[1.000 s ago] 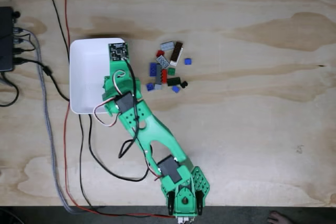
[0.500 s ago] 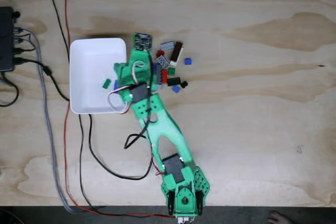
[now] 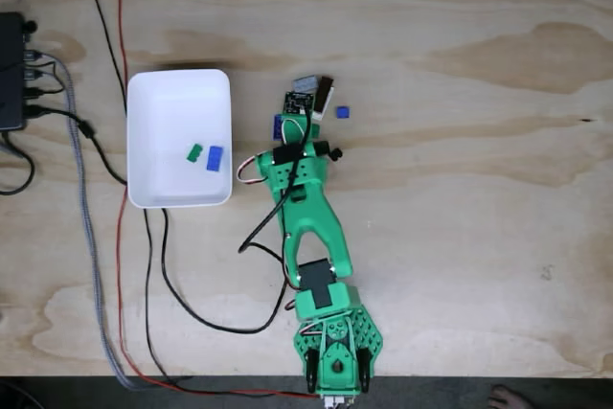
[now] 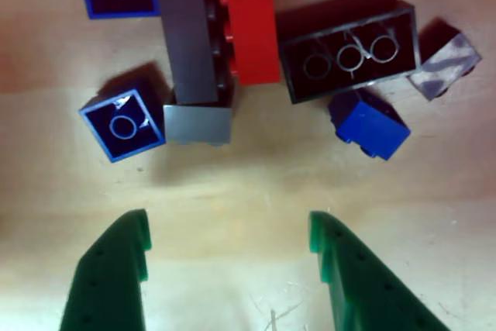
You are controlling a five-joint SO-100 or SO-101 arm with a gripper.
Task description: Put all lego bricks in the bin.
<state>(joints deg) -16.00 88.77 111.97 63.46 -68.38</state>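
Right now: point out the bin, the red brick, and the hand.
bin (image 3: 153, 93), fixed view, bare floor near its upper left corner.
red brick (image 4: 252, 21), other view, middle of its long smooth side.
hand (image 4: 229, 242), other view, midway between the two green fingertips, spread open.

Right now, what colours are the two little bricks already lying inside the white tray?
One green brick and one blue brick, seen best in the fixed view, inside the white tray.

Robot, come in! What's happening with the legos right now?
Gripper open, empty, above the pile. Two bricks in bin. Grey brick nearest fingers. Nothing blocking.
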